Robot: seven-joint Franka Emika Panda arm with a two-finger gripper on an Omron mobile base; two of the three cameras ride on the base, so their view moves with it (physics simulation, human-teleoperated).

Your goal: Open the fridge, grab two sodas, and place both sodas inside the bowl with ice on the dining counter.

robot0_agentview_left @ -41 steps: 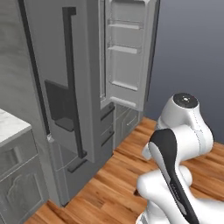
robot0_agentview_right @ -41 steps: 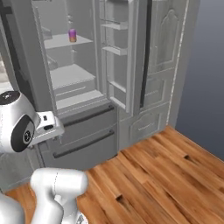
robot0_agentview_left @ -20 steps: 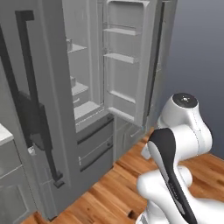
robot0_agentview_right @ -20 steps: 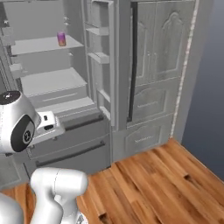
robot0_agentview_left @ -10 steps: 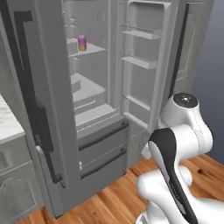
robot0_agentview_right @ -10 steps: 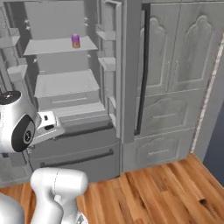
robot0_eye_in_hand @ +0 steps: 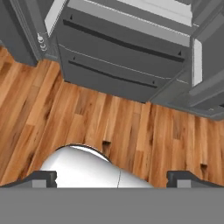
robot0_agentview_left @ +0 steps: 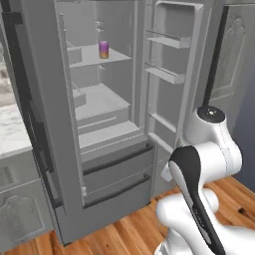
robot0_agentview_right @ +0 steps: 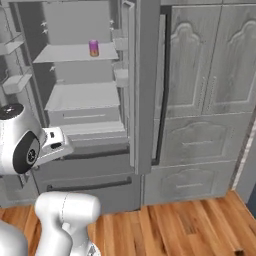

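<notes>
The fridge (robot0_agentview_left: 117, 172) stands straight ahead with both upper doors swung open, its grey shelves bare except for one can and two drawers (robot0_agentview_right: 90, 172) shut below. One soda (robot0_agentview_left: 103, 50), purple fading to orange, stands upright on the upper shelf, also visible in the right base view as a small can (robot0_agentview_right: 93, 48). My gripper (robot0_eye_in_hand: 114, 178) is open, hanging low and pointing down at the wooden floor in front of the fridge drawers (robot0_eye_in_hand: 118, 65), with nothing between its fingertips (robot0_eye_in_hand: 43, 177). It is far below and in front of the can. The bowl and the dining counter are out of view.
The left fridge door (robot0_agentview_left: 45, 109) and the right door with its bins (robot0_agentview_left: 172, 74) jut out on both sides of the opening. Tall grey panelled cabinets (robot0_agentview_right: 210, 75) stand right of the fridge. A marble worktop (robot0_agentview_left: 12, 132) lies at the left. Wooden floor (robot0_agentview_right: 175, 225) is underfoot.
The whole picture has shifted: the base has moved, so the fridge interior and the can now face me more squarely. The gripper stays open.
</notes>
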